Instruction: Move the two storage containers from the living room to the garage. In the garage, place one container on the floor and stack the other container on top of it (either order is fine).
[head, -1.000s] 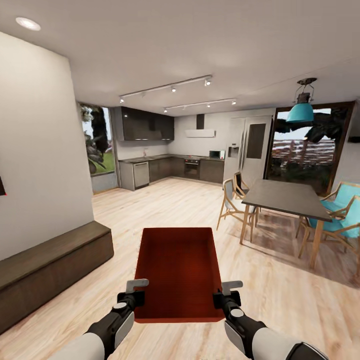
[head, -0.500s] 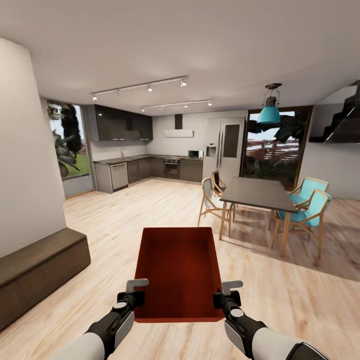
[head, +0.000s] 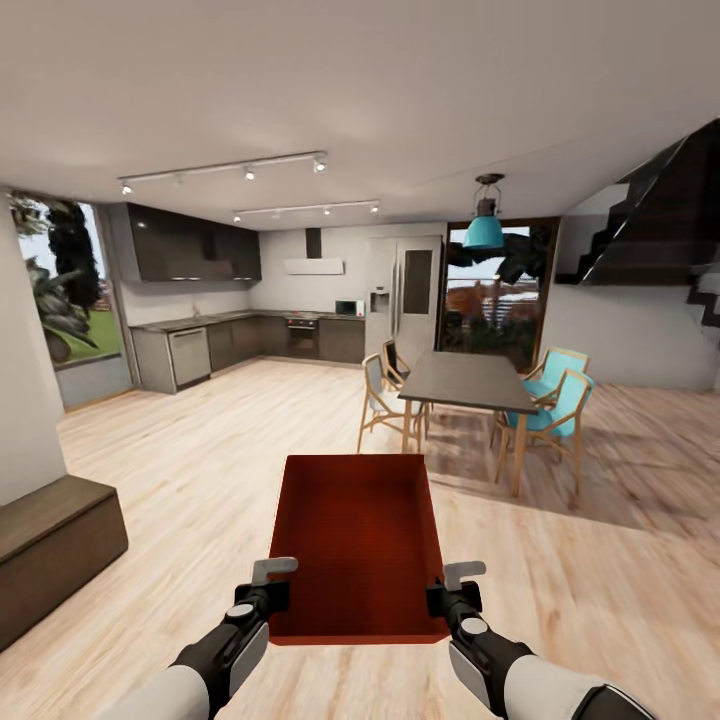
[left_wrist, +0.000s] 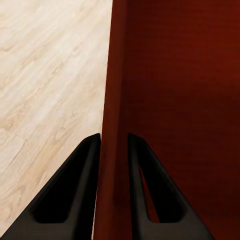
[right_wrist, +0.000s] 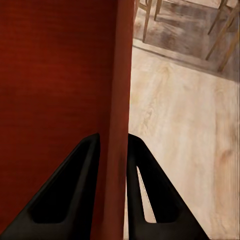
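Head view, from the left: a low dark bench (head: 55, 555) sits against a pale wall, with a window onto greenery (head: 65, 290) beyond it. Further along, dark kitchen cabinets (head: 195, 245) line the far wall under track lights, next to a tall fridge (head: 405, 295). Right of that stands a dark dining table (head: 465, 380) with wood-framed teal chairs (head: 550, 400) under a teal pendant lamp (head: 484, 232), and a dark staircase (head: 660, 215) rises at the far right. Light wood-plank flooring (head: 200, 470) runs throughout.

Low in the middle, one orange-red storage container (head: 358, 545) is held level above the planks, open side up, between both arms. The left gripper (head: 268, 590) pinches the container's left wall near its near corner; in the left wrist view the left gripper (left_wrist: 114, 150) has one dark finger on each face of that wall, pressed tight against the container (left_wrist: 175, 100). The right gripper (head: 450, 592) does the same on the right wall; in the right wrist view the right gripper (right_wrist: 113, 150) straddles the container (right_wrist: 55, 75) wall, clamped on it, with chair legs (right_wrist: 150, 20) over the planks beyond
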